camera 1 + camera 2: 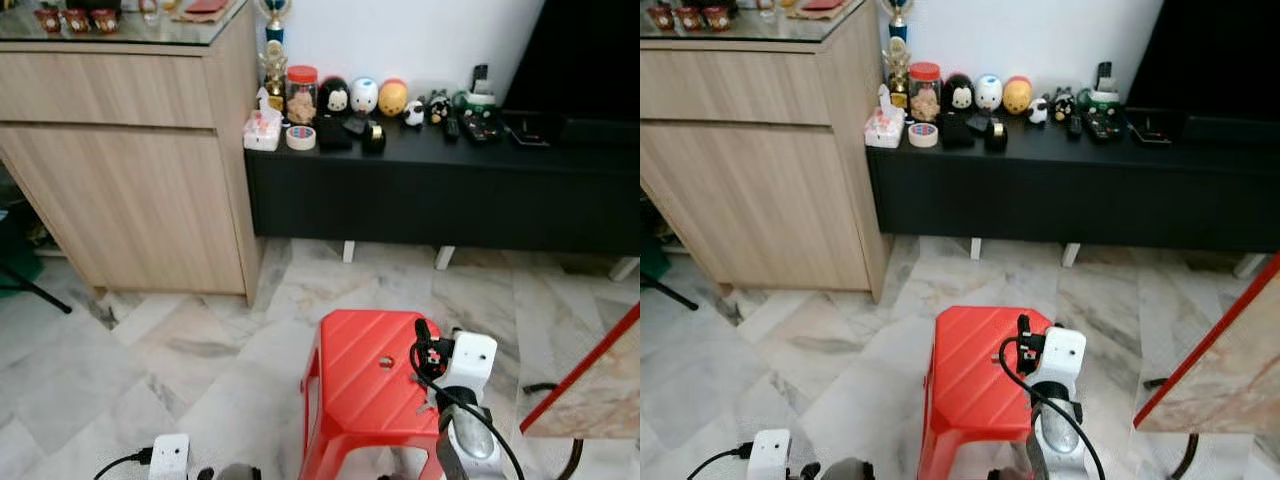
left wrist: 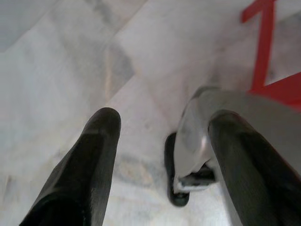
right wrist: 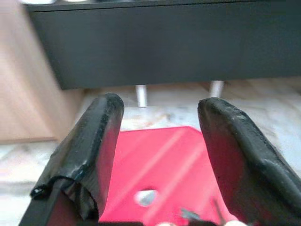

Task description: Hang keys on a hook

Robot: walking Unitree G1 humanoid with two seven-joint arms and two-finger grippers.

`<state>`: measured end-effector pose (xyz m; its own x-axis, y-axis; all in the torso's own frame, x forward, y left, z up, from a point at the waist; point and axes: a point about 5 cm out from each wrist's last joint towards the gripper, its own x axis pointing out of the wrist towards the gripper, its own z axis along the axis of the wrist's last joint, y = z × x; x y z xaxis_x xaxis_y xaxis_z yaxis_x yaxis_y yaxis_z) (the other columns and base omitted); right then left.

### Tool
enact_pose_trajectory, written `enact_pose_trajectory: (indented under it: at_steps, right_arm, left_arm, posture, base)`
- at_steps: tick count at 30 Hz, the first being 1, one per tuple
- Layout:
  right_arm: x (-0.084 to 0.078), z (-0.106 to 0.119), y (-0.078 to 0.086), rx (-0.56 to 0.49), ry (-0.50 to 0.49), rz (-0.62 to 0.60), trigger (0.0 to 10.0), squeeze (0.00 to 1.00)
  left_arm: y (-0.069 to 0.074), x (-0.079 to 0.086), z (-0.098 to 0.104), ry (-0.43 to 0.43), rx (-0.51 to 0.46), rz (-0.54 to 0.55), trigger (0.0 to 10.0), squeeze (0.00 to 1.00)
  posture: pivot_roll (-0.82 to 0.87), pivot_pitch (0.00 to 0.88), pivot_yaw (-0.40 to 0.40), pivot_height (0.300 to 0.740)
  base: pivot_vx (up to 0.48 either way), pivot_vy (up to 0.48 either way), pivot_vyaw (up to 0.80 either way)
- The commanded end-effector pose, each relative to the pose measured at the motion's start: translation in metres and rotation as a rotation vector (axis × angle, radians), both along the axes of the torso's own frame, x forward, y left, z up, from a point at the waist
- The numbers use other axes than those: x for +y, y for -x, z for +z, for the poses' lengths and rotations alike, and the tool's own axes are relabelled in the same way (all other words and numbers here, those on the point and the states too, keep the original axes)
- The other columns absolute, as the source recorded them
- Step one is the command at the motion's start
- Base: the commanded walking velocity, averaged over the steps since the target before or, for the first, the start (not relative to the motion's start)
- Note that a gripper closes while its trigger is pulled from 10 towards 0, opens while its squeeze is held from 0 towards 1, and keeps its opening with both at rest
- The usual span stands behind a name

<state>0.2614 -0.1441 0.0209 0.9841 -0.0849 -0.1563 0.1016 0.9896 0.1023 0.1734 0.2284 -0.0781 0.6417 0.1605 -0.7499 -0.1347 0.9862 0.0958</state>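
Observation:
A red plastic stool [image 1: 365,385] with a small hole [image 1: 386,362] in its top stands on the marble floor right before me. My right arm's white wrist [image 1: 468,358] hangs over the stool's right edge. In the right wrist view the right gripper [image 3: 160,106] is open above the stool top [image 3: 160,155], with nothing between its fingers. A small dark blurred item [image 3: 188,214] lies on the stool by the hole; I cannot tell what it is. My left gripper [image 2: 164,117] is open, low at my left side, pointing down at the floor.
A low black cabinet [image 1: 440,190] along the wall carries toy figures, a jar [image 1: 301,92] and tape rolls. A tall wooden cabinet [image 1: 130,180] stands at the left. A red-edged marble slab [image 1: 590,385] leans at the right, with a black cable [image 1: 545,388] beside it.

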Motion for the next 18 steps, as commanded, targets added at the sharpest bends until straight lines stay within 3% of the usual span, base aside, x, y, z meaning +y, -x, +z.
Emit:
enact_pose_trajectory:
  at_steps: [1, 18]
  right_arm:
    - [0.0021, 0.0030, -0.0021, -0.008, 0.009, 0.010, 10.0, 0.00]
    - [0.0012, 0.0026, -0.0020, -0.009, -0.006, 0.000, 10.0, 0.00]
  left_arm:
    - [0.0064, 0.0011, -0.0030, 0.000, 0.025, 0.002, 10.0, 0.00]
    - [0.0087, -0.0001, -0.0044, 0.000, 0.037, 0.000, 10.0, 0.00]
  posture:
    - [0.06, 0.005, -0.070, 0.633]
    - [0.06, 0.006, -0.069, 0.633]
  base:
    - [0.251, 0.000, 0.00]
    - [0.281, 0.000, 0.00]
